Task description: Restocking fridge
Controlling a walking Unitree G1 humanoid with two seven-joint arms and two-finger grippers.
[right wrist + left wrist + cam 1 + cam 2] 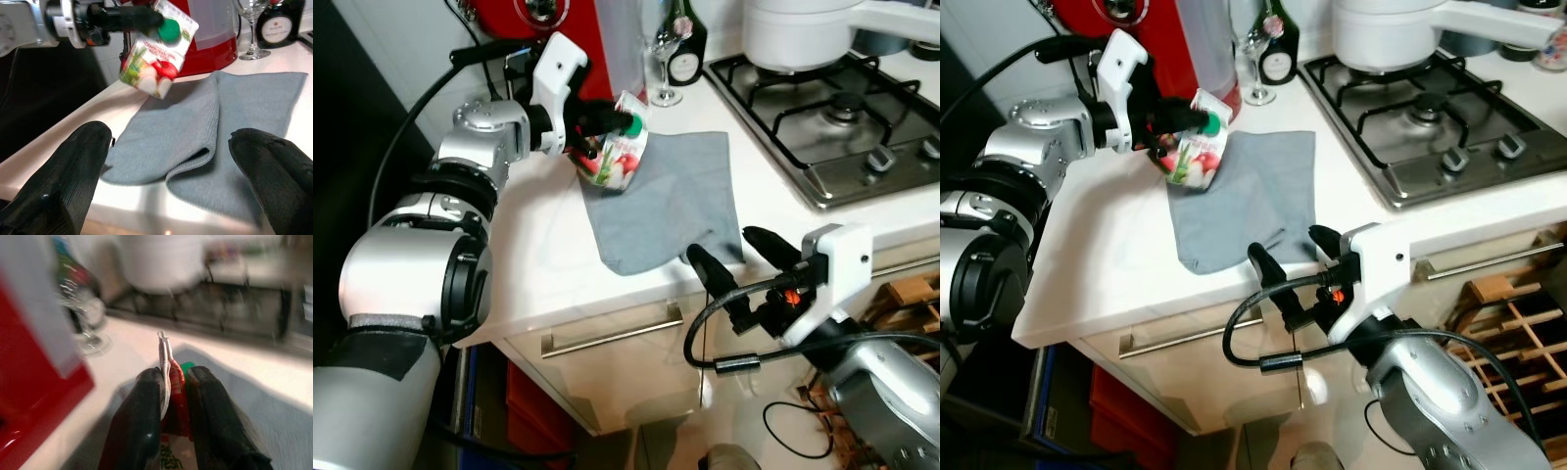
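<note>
Nearest to me, my right claw (736, 253) hangs at the front edge of the white table (543, 250), its two black fingers (58, 186) spread wide with nothing between them, just in front of the near hem of the grey folded cloth (666, 201). The cloth lies with a raised fold on the table, its near corner reaching the edge above a cream drawer with a long metal handle (612, 335). Further back, my left claw (607, 122) pinches the top seam of the small white juice carton with red fruit print and a green round cap (619, 149); the carton hangs tilted, over the far left corner of the cloth. Behind it stand a red appliance (607, 44), a clear wine glass (663, 61) and a dark bottle (687, 44). To the right, a steel gas hob (827, 122) carries a white pot (798, 31).
</note>
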